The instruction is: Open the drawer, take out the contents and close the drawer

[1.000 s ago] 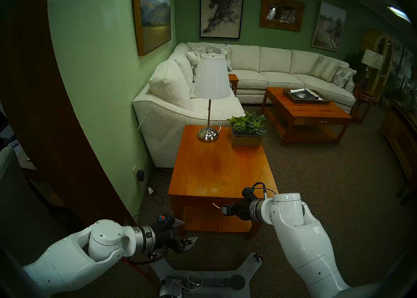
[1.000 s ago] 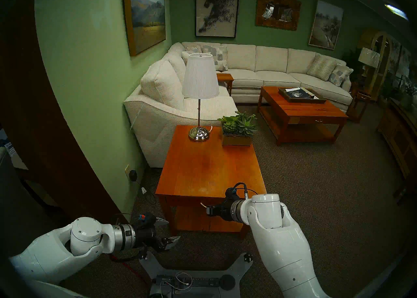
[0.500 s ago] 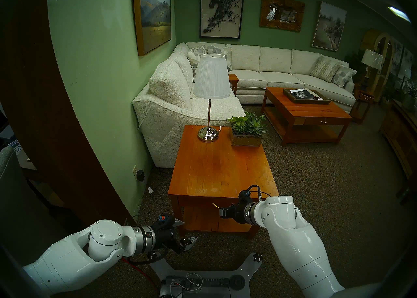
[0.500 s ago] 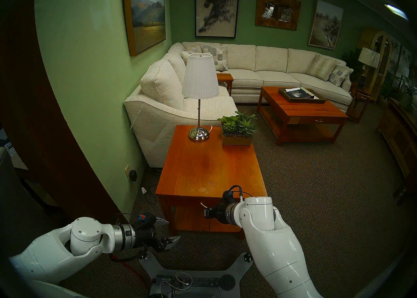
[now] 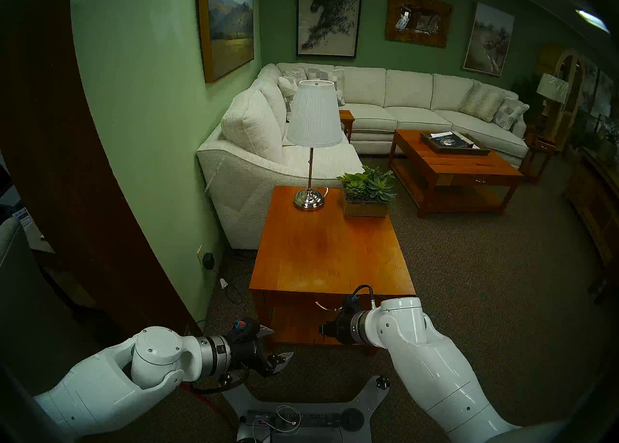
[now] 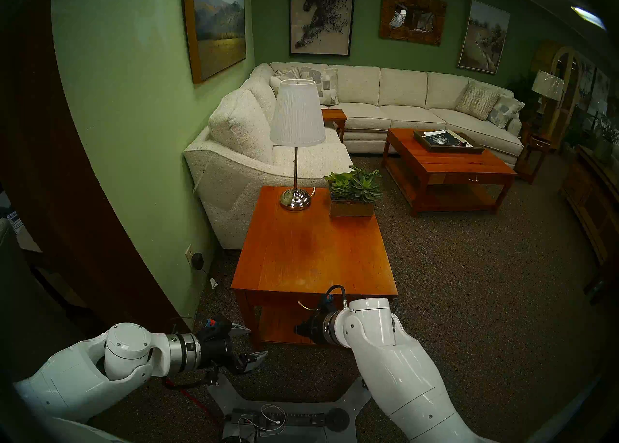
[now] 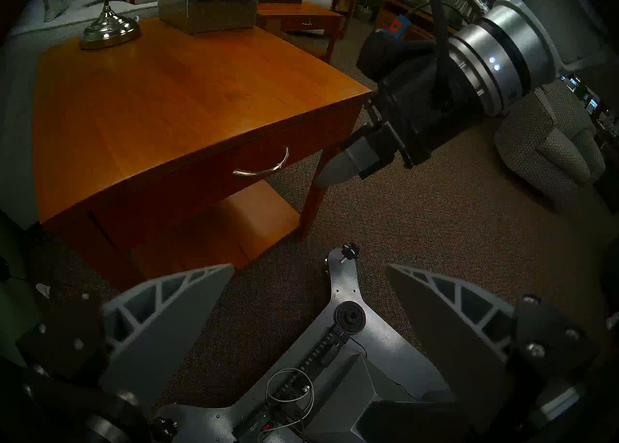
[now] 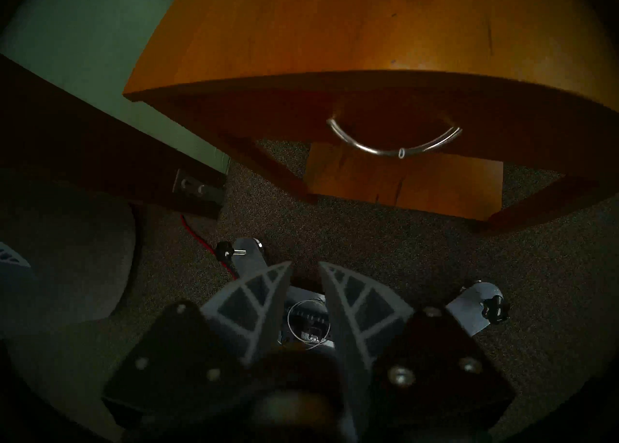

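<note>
1. Right wrist view: our right pincer [image 8: 303, 266] hangs below and clear of the handle [image 8: 395, 142], jaws nearly together, grasping nothing.
2. Our drawer [image 7: 207, 177] sits closed under the counter's [image 7: 160, 97] front edge.
3. Our left pincer [image 7: 310, 274] is spread, empty.

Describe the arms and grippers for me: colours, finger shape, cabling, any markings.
Both arms have glossy white shells with thin dark seam lines, ending in a silver wrist ring and a black gripper body. Fingers are grey, tapered and ribbed with triangular cut-outs. A black cable loops over the right wrist; a red-and-blue tag marks the left one.
</note>
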